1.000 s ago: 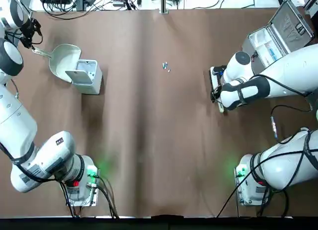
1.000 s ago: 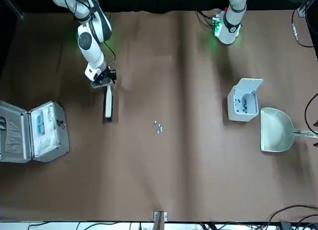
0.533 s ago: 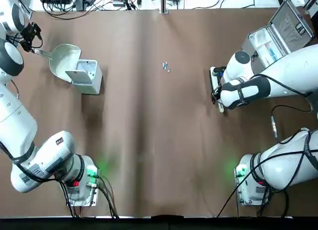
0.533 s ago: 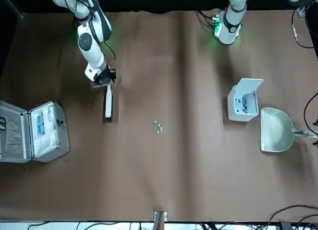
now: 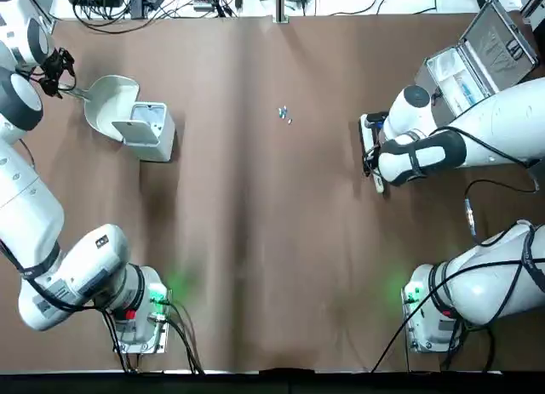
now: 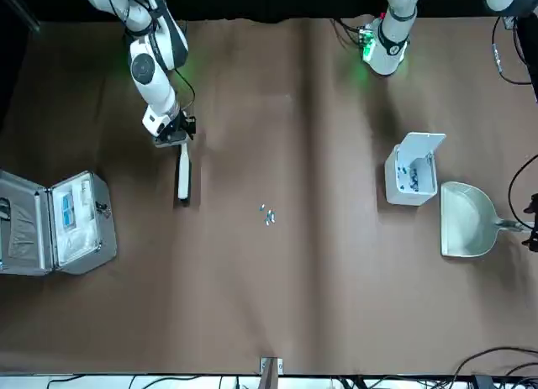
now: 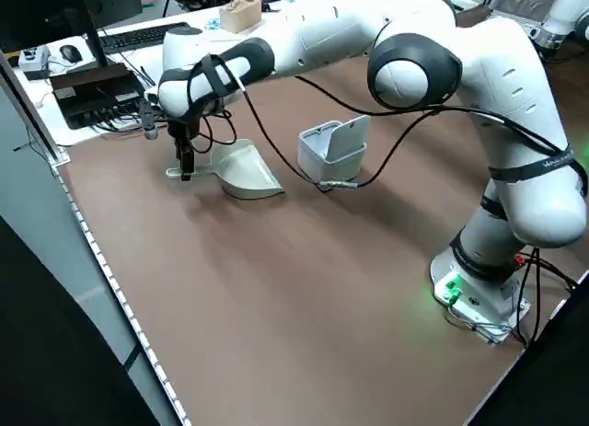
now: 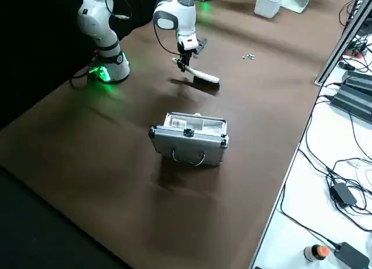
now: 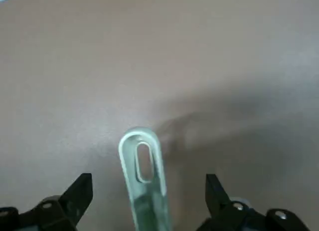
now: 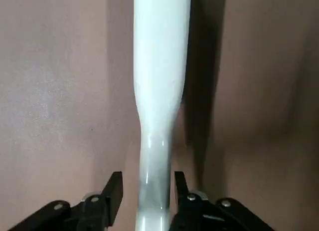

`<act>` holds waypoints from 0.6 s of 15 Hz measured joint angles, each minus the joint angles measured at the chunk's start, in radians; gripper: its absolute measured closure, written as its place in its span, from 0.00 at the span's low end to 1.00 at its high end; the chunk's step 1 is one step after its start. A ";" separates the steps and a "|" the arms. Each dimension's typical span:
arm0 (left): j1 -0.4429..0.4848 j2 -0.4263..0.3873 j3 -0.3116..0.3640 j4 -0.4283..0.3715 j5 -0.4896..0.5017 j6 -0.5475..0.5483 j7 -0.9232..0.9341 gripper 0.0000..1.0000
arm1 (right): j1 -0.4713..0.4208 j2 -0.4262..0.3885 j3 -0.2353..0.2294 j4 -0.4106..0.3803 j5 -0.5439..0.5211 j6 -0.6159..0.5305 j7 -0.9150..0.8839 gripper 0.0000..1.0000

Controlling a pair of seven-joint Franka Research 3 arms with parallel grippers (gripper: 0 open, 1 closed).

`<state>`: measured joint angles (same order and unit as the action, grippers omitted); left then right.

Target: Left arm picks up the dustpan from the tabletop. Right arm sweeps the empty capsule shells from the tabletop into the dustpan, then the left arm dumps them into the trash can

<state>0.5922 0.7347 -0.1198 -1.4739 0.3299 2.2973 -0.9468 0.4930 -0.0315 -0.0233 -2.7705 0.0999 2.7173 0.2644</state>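
No legible text. L gripper (image 9: 149, 201): jaws wide, pale green plastic dustpan (image 9: 144, 191) handle between them, no contact visible. White lidded plastic trash can (image 5: 151, 132) just beyond pan. R gripper (image 10: 148, 201): partly open around white brush handle (image 10: 159, 66), can't tell if touching. Clear-blue capsule shells (image 5: 284, 114) on brown tabletop (image 5: 281, 241), between grippers.
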 joint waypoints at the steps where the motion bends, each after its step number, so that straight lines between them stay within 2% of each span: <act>1: 0.001 0.001 0.000 -0.006 0.011 0.000 0.000 0.00 | 0.000 0.000 0.000 0.000 0.000 0.000 0.000 0.50; 2: 0.003 0.001 0.001 -0.015 0.021 0.001 0.000 0.00 | 0.000 0.000 0.000 0.000 0.000 0.000 0.000 0.53; 9: 0.039 0.001 0.001 -0.046 0.034 0.057 0.001 0.02 | 0.000 0.000 -0.002 0.003 0.000 -0.004 0.000 0.57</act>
<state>0.6312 0.7355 -0.1188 -1.5201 0.3641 2.3539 -0.9459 0.4928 -0.0318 -0.0253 -2.7679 0.0999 2.7137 0.2644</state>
